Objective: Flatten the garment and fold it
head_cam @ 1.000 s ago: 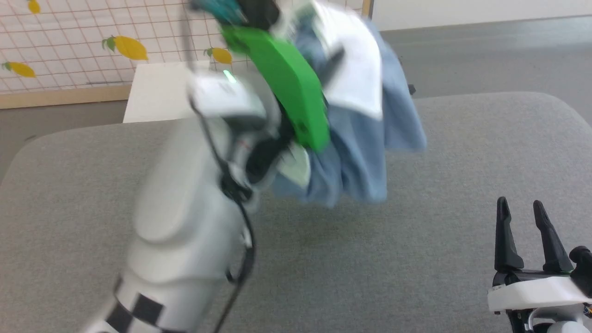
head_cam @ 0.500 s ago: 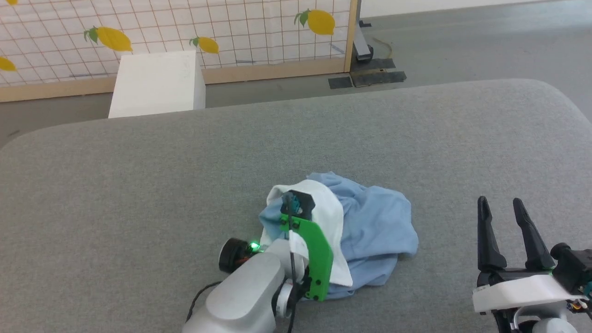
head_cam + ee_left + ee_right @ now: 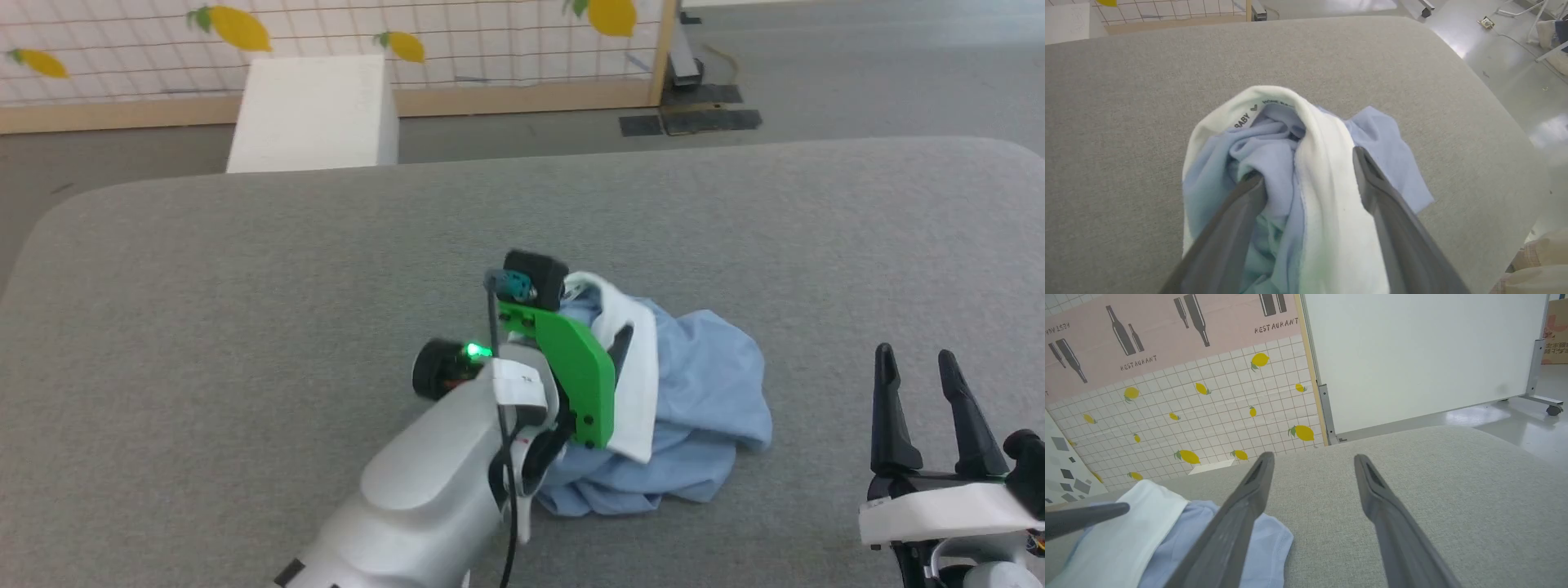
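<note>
Left end effector (image 3: 1307,163) above shirt (image 3: 710,392) — fingers spread wide, white collar fold (image 3: 1327,183) and bunched blue cloth below them. Shirt crumpled in heap on gray surface (image 3: 245,286), right of centre in head view; collar on top, blue body spilling to right. Label (image 3: 1245,119) inside collar reads "BABY". Right end effector (image 3: 916,357) low at right, well apart from shirt — fingers wide, nothing between them. White box (image 3: 314,114) beyond surface, lemon-print screen (image 3: 122,33) behind it.
</note>
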Robot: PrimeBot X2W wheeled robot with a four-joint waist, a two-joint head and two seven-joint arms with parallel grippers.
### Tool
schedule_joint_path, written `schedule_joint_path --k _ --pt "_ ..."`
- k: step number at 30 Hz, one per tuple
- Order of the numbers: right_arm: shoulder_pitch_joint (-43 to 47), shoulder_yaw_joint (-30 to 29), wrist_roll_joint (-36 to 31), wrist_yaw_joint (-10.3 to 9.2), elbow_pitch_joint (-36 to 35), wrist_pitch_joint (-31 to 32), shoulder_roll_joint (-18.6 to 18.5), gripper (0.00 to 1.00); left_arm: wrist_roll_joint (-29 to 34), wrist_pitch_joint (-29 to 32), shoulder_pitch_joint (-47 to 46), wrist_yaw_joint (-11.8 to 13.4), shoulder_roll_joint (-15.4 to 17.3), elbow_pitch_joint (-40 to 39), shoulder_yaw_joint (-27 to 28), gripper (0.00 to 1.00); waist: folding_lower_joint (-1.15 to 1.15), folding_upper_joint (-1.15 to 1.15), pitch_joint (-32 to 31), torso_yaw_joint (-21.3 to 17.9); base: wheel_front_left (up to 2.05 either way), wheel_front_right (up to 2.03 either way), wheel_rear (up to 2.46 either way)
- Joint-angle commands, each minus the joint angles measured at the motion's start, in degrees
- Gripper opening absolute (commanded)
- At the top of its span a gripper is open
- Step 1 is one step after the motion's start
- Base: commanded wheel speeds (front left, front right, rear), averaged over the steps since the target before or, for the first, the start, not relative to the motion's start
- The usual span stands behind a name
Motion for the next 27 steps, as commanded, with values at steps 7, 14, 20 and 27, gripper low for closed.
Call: schedule_joint_path --k 7,14,20,27 --pt "0.91 -0.69 0.0 -0.09 -0.51 -0.34 0.04 1.0 1.23 -10.84 5.79 5.66 8.27 -17.64 7.08 1.0 0.0 0.0 -1.98 4.86 0.0 0.0 0.0" --pt "2.11 -0.79 -0.54 -0.09 -1.35 -0.34 0.04 1.0 5.16 -27.63 19.7 8.32 14.01 -31.7 13.2 1.0 0.0 0.0 -3.11 7.05 0.0 0.0 0.0" --pt "3.08 0.69 -0.47 -0.09 -2.26 -0.34 0.04 1.0 19.27 -29.28 36.89 5.34 10.81 -41.4 28.31 1.0 0.0 0.0 -3.11 7.49 0.0 0.0 0.0" --pt "4.68 1.7 -0.4 -0.09 -2.06 -0.34 0.04 1.0 26.64 -29.3 46.36 -2.98 4.16 -39.46 35.45 1.0 0.0 0.0 -3.9 7.6 0.0 0.0 0.0"
